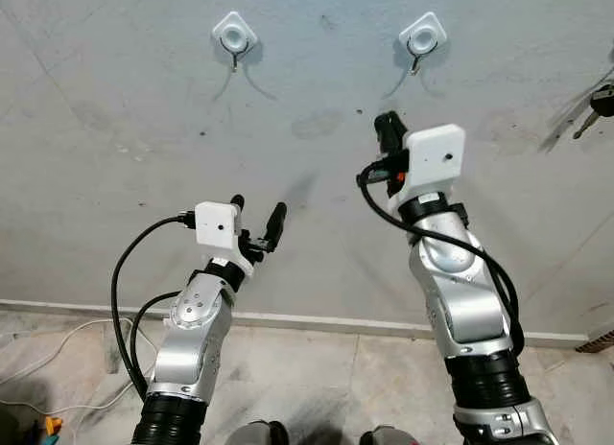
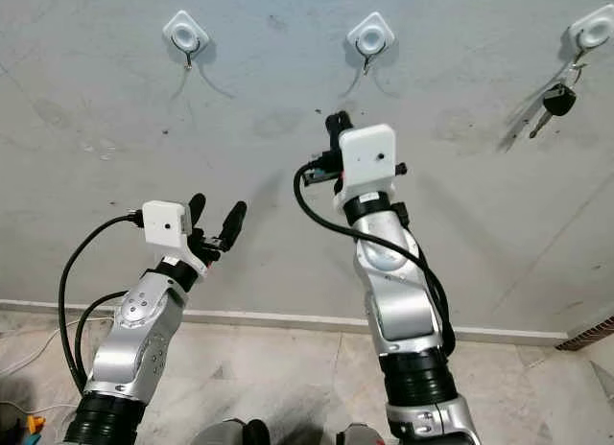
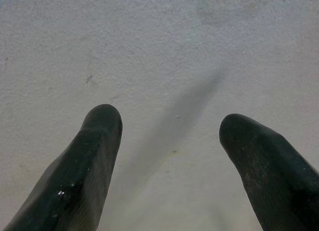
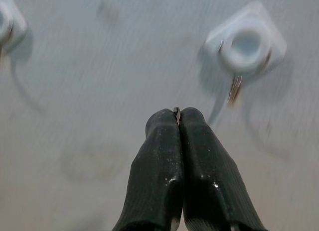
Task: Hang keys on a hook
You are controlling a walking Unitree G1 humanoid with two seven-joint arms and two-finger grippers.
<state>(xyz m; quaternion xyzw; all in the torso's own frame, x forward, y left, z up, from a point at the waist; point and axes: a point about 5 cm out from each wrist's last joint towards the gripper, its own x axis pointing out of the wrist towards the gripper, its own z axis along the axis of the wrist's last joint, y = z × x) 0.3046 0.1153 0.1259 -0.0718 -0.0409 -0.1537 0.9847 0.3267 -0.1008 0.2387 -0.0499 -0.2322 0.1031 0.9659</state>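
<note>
Black-headed keys (image 2: 556, 105) dangling from rightmost hook (image 2: 587, 33); right pincer (image 4: 178, 116) pressed together, left pincer (image 3: 169, 126) apart.

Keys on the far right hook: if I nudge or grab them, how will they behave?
The keys dangle loosely below the hook, so a nudge would probably set them swinging. They look small, so they are likely light, though each key should be stiff. Their thin, flat metal may slip in a pinch grip.
</note>
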